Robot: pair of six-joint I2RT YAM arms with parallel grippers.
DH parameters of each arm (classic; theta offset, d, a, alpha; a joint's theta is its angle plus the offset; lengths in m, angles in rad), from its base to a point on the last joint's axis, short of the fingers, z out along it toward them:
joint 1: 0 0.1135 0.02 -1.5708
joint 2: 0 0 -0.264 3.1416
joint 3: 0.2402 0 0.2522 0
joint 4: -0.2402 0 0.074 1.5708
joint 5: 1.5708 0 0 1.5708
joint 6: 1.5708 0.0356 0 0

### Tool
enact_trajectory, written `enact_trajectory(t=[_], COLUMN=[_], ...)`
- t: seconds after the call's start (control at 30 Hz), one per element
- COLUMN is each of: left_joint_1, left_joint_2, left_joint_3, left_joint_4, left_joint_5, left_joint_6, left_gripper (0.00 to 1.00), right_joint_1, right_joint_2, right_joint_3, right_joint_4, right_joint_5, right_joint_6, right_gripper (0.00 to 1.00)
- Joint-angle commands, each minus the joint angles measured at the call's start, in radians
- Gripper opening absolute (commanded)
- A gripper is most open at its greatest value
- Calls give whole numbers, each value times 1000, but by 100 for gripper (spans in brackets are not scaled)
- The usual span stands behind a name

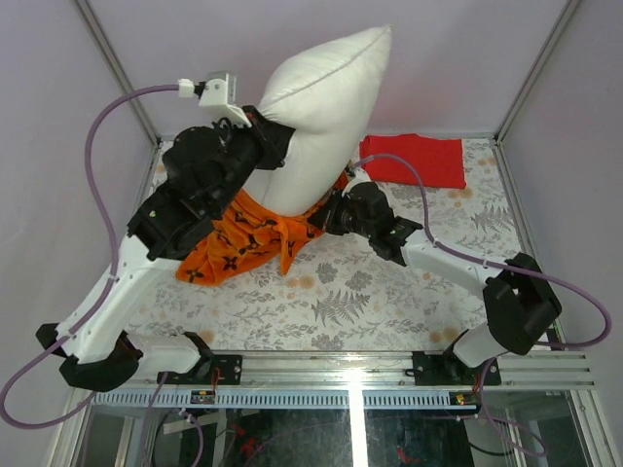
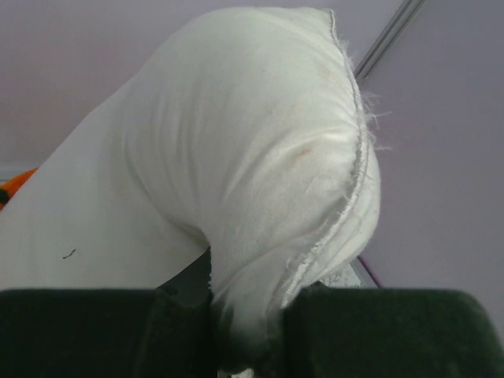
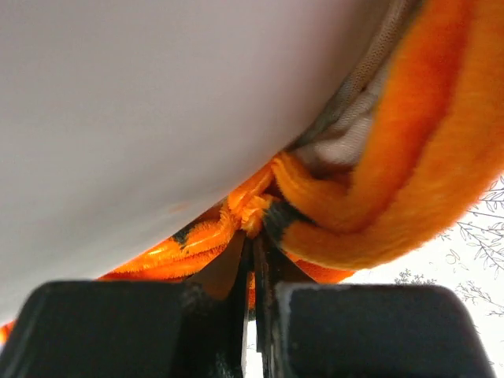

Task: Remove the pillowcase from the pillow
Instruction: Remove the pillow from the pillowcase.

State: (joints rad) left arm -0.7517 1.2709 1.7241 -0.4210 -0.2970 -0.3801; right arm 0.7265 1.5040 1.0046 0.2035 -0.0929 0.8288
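**Pillow** (image 1: 321,107): plump, plain white woven fabric. It stands raised on end, with a stitched seam running up to a pointed top corner. The left wrist view shows that seam edge frayed.

**Pillowcase** (image 1: 243,238): bright orange plush with black motifs. It is bunched in thick folds around the pillow's lower end and spills to the pillow's near left. Its rim is rolled, and a paler inner layer shows inside the roll.

**Left gripper** (image 2: 248,335): on the pillow's left flank, fingers clamped on a pinched fold of the white fabric.

**Right gripper** (image 3: 256,264): at the pillow's lower right, directly under its bulge. The fingers are pressed together on the pillowcase's orange rim.

**Red cloth** (image 1: 414,161): smooth, flat and folded with straight edges. It lies just right of the pillow.

**Table covering** (image 1: 389,302): pale, with a grey fern and flower print. A broad stretch of it shows in front of the pillow, towards the arm bases. Plain pale walls stand behind and to either side of the pillow.
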Motion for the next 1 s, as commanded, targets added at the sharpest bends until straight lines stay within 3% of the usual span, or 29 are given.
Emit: enact_trajectory(t=[0.0,0.17,0.33,0.37,0.43,0.47,0.53,0.63,0.7,0.83,0.97], left_joint_1=[-2,-3,-2,-2,-3,-3,-3,-4,-5,-5,-5], left_joint_2=[-112,-199,-312,-325,-373,-394,-424,-439,-428,-420,-406], left_joint_3=[113,99,61,53,10,-8,-36,-27,3,7,8], left_joint_4=[190,201,173,161,163,160,147,88,24,-15,-15], left_joint_5=[-77,-246,-266,-269,-265,-267,-263,-180,-86,110,196], left_joint_6=[17,84,122,118,117,117,115,123,127,161,198], left_gripper=[0,0,0,0,0,0,0,0,0,0,0], right_joint_1=[2,3,3,3,3,3,1,-16,-51,-90,-87], right_joint_2=[36,48,-8,-41,-127,-168,-242,-313,-311,-150,58], right_joint_3=[-46,-172,-205,-207,-213,-214,-216,-186,-147,35,201], right_joint_4=[89,140,154,160,186,194,225,258,290,317,302], right_joint_5=[5,-9,39,53,104,140,192,207,136,-121,-297], right_joint_6=[20,57,15,-9,-63,-86,-133,-189,-182,-168,-119], right_gripper=[0,0,2,17,63,80,99,99,99,99,93])
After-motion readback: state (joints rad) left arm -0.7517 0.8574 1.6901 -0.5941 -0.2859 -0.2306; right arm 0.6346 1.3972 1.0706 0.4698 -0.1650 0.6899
